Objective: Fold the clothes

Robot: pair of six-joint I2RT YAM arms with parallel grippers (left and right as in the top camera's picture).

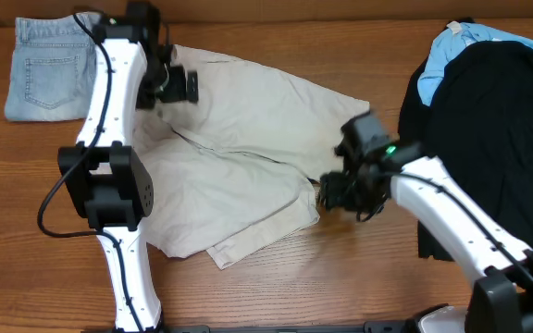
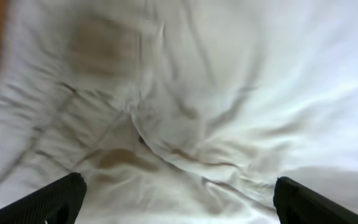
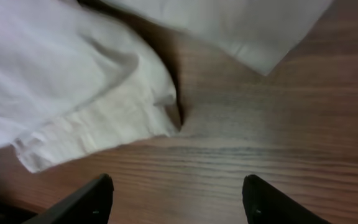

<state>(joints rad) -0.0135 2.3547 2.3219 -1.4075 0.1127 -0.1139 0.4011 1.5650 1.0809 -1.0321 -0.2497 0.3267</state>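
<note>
The pale beige shorts (image 1: 239, 157) lie crumpled across the middle of the table. My left gripper (image 1: 176, 88) hangs over their upper left part; its wrist view shows wide-open fingers (image 2: 178, 199) just above wrinkled beige cloth (image 2: 185, 99). My right gripper (image 1: 339, 194) is at the shorts' right edge, open and empty (image 3: 178, 199) over bare wood, with a beige hem (image 3: 98, 124) just ahead of it. A black garment (image 1: 498, 129) with a light-blue one (image 1: 456, 51) under it lies at the right.
Folded light-blue denim shorts (image 1: 49, 69) lie at the far left corner. The wooden table (image 1: 340, 277) shows bare along the front. The left arm reaches over the shorts' left side.
</note>
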